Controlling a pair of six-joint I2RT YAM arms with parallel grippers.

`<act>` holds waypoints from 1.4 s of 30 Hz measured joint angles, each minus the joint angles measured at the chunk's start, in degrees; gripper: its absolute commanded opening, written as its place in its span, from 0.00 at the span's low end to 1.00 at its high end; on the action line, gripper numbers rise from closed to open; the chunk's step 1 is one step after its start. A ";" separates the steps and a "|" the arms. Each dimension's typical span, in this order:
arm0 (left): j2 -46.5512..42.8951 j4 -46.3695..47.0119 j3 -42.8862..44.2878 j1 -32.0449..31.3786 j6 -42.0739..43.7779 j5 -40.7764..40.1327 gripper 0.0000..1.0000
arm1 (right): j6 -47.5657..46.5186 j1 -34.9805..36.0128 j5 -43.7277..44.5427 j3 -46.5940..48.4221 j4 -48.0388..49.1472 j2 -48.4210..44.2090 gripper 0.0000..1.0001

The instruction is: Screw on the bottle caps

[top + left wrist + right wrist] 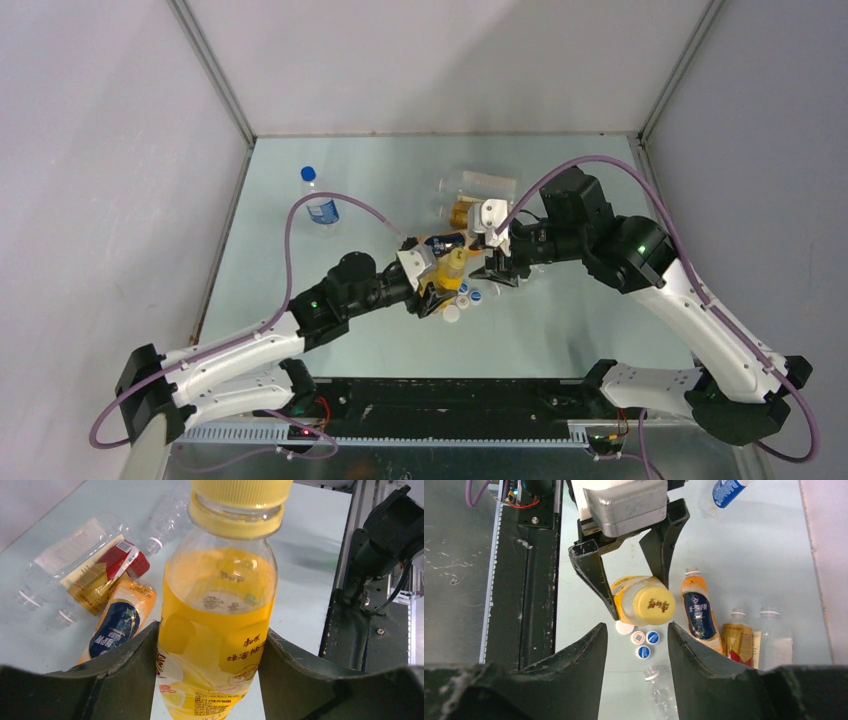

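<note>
My left gripper (pixel 211 630) is shut on the orange-yellow bottle (pixel 217 630) and holds it upright above the table. A yellow cap (pixel 653 605) sits on its neck. My right gripper (pixel 636 625) hovers just over that cap, open, with nothing between its fingers. Several loose caps, white (pixel 625 628) and blue (pixel 653 637), lie on the table beside the held bottle. An orange bottle with a dark-blue label (pixel 698 612), a gold-and-red labelled bottle (pixel 736 640) and clear bottles (pixel 774 640) lie uncapped close by.
A clear bottle with a blue label and blue cap (pixel 318 205) stands apart at the back left. Another clear uncapped bottle (pixel 661 690) lies under the right gripper. The black rail (pixel 524 580) runs along the table's near edge. Enclosure walls (pixel 215 90) border the table.
</note>
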 measured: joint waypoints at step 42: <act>0.11 -6.54 1.27 0.00 4.70 2.12 0.00 | 0.07 2.49 2.71 6.99 -6.69 9.57 0.30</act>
